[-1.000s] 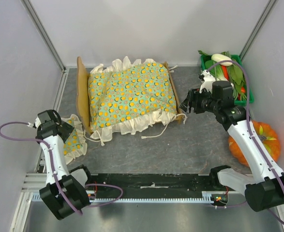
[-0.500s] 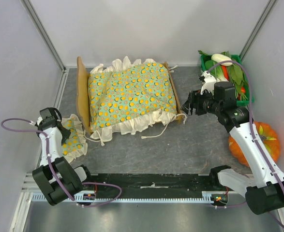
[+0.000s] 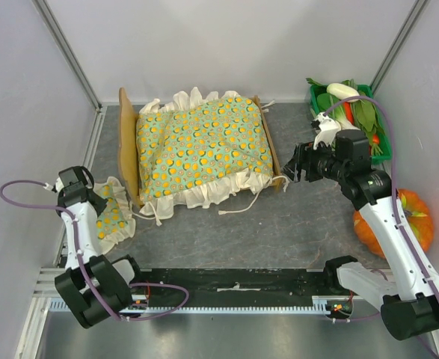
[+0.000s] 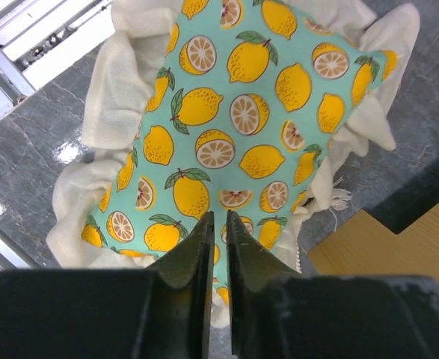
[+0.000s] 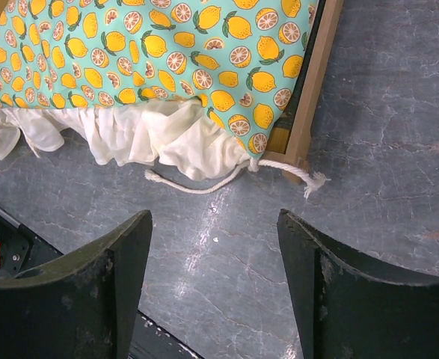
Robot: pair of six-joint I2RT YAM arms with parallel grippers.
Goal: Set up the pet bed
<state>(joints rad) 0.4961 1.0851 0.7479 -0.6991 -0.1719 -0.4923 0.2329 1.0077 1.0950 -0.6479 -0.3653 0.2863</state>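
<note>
The pet bed [image 3: 127, 146] sits in the upper middle of the overhead view with its tall headboard at the left end. Nearly all of it is buried under the frilled lemon-print cushion [image 3: 204, 149], so only the headboard and the thin wooden rail on the right show. I'd judge it light and stiff: plain wood that keeps its shape but whose smooth face could slip in a pinch. A rail edge or corner post looks like the place to take hold. The cushion is soft and would only bunch up or lift away. The right claw [image 3: 290, 166] is released, its fingers spread wide around nothing. It hangs over bare desk [image 3: 279, 224] just beside the bed's lower right corner, with the cushion's white cord [image 5: 204, 183] trailing on the desk near that corner. Off the bed's lower left corner lies the small pillow [image 3: 111, 213]. There the left claw [image 4: 218, 218] is clenched almost to a slit, apparently nipping a fold of the pillow's fabric, near the headboard but not touching it.
</note>
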